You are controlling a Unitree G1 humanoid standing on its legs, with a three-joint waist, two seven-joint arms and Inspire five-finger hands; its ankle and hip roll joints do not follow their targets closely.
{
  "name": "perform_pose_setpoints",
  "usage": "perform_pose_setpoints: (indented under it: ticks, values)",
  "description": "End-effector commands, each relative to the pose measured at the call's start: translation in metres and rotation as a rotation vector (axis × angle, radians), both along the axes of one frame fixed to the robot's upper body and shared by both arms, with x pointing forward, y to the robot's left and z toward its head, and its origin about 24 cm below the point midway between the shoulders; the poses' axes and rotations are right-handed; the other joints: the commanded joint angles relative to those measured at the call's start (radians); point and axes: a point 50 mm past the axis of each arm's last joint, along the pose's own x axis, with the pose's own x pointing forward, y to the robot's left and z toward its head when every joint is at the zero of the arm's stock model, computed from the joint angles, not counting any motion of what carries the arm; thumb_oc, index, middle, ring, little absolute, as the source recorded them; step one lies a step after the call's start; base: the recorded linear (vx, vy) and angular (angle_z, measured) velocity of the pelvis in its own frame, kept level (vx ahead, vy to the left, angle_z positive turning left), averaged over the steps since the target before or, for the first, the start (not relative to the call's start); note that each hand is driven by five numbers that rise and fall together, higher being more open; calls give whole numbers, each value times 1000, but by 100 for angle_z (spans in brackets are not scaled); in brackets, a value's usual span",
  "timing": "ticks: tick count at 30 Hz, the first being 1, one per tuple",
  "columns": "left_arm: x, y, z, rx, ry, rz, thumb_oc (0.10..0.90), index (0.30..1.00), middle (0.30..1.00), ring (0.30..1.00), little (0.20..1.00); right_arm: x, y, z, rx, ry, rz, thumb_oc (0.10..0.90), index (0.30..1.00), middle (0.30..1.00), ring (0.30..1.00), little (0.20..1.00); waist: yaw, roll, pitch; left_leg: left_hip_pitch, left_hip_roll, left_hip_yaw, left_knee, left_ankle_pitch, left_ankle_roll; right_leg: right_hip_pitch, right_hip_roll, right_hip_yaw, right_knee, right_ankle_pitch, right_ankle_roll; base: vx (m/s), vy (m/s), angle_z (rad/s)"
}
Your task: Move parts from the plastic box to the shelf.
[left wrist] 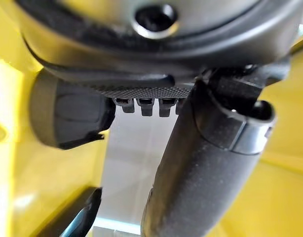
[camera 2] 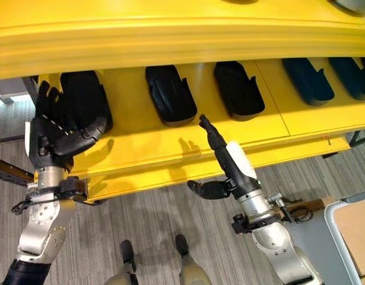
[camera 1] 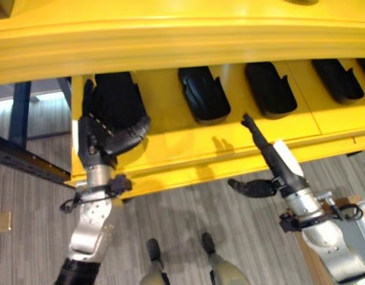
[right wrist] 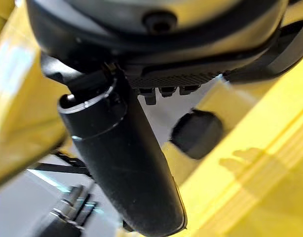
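- My right hand (camera 2: 230, 169) hovers before the yellow shelf (camera 2: 170, 151), fingers straight, empty.
- My left hand (camera 2: 60, 133) moves spread near the leftmost black part (camera 2: 87, 98), not curled around it.
- Parts look rigid, light, slick; I'd grip the edges.

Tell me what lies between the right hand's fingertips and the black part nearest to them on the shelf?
Only bare yellow shelf separates the right hand from the black part, seen in the right eye view.

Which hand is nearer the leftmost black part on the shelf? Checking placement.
Left. The left hand is right at the leftmost black part; the right hand is further right, by the shelf's front edge.
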Motion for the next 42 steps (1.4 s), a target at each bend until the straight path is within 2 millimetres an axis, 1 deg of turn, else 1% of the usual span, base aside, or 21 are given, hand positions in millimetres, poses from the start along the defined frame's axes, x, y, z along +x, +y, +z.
perform_pose_setpoints:
  ticks: [1,8,13,20,21,23,26,27,31,42]
  values:
    - [-8,-1,44,-14,-273,-64,900,1000,1000,1000,1000,-8,17,52,184,-238,184,900,1000,1000,1000,1000,2,2,-70,50,-13,-11,66,-104,38,22,34,-19,54,-71,-15,9,3,10]
    - [-18,10,27,-15,-190,-30,900,1000,1000,1000,1000,-1,33,64,440,-192,359,900,1000,1000,1000,1000,33,4,-67,53,-24,-29,73,-109,43,44,23,-37,54,-79,-16,20,11,11]
    - [-21,11,19,-11,-141,-37,900,1000,1000,1000,1000,5,44,68,547,-160,426,900,1000,1000,1000,1000,60,9,-60,51,-34,-46,71,-109,46,57,11,-56,54,-85,-12,16,14,16]
    - [-23,11,11,-55,-97,-41,900,1000,1000,1000,1000,19,59,71,623,-124,456,900,1000,1000,1000,1000,92,17,-55,44,-46,-71,71,-109,53,67,-1,-79,48,-87,-9,16,14,19]
    - [-23,11,11,-55,-97,-41,900,1000,1000,1000,1000,19,59,71,623,-125,457,900,1000,1000,1000,1000,91,16,-55,43,-46,-72,72,-109,53,67,-2,-80,48,-87,-9,4,12,16]
    - [-24,11,8,-53,-80,-45,900,1000,1000,1000,1000,27,65,72,659,-102,457,900,1000,1000,1000,1000,104,21,-51,40,-50,-75,75,-111,56,69,-6,-87,46,-88,-8,7,17,11]
    - [-24,9,9,-50,-76,-58,900,1000,1000,1000,1000,34,68,72,697,-84,451,900,1000,1000,1000,1000,115,24,-46,35,-54,-79,83,-115,59,69,-8,-90,48,-91,-8,9,13,3]
    - [-24,9,9,-50,-76,-58,900,1000,1000,1000,1000,34,68,72,698,-85,451,900,1000,1000,1000,1000,114,24,-46,35,-54,-79,83,-115,59,69,-8,-90,48,-91,-8,1,12,3]
    - [-23,3,8,-69,-67,-93,900,1000,1000,1000,1000,46,72,71,724,-63,406,900,1000,1000,1000,1000,126,30,-29,20,-60,-84,106,-123,62,65,-14,-97,60,-98,-9,-8,12,7]
    - [-21,-5,10,-83,-65,-134,900,1000,1000,1000,1000,62,65,72,702,-107,252,900,1000,1000,1000,1000,136,50,12,-12,-66,-88,155,-142,69,38,-22,-97,102,-109,-14,-12,8,4]
